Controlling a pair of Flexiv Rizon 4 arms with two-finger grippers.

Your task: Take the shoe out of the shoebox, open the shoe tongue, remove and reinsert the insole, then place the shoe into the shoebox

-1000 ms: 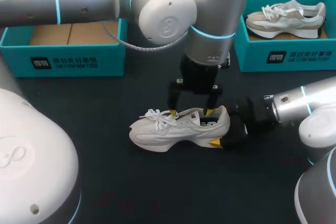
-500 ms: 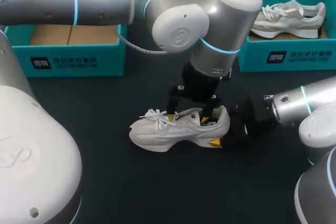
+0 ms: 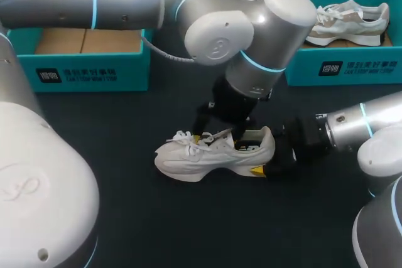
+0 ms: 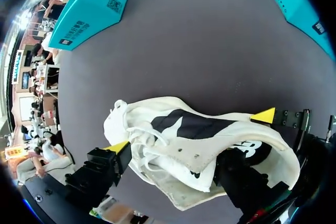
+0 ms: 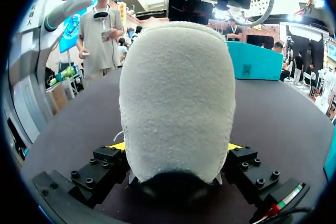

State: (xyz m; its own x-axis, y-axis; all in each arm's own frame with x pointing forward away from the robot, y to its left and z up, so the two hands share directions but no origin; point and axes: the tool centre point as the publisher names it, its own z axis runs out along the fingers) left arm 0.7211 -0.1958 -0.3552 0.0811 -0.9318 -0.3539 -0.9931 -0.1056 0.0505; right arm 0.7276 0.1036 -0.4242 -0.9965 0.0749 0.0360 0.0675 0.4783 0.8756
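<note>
At the centre of the head view, the shoe (image 3: 213,154) stands on its sole on the table (image 3: 125,218), toe toward the left edge and heel (image 5: 176,77) toward the right, outside both boxes. The right gripper (image 5: 176,149) is closed on the heel, with one yellow tip on each side, as the right wrist view confirms. This hold most likely acts as a clamp, so that the shoe does not slide or tip while the other arm works on its upper. The left gripper (image 3: 217,140) comes in from above with its fingers spread. One yellow tip rests at the laces (image 3: 187,139) and the other finger sits inside the opening, so the tongue (image 4: 181,174) lies between them with no visible pinch from both sides. This placement suits the tongue-opening step. The empty box (image 3: 75,67) at the upper left of the frame stands well apart, open for the return. The second box (image 3: 342,67) at the upper right holds a second shoe (image 3: 348,20). Compared with one second earlier, the left gripper has shifted toward the toe and tilted: both tips then stood level over the opening, whereas now the forward tip has reached the laces. The shoe, the right gripper and both boxes show no displacement
</note>
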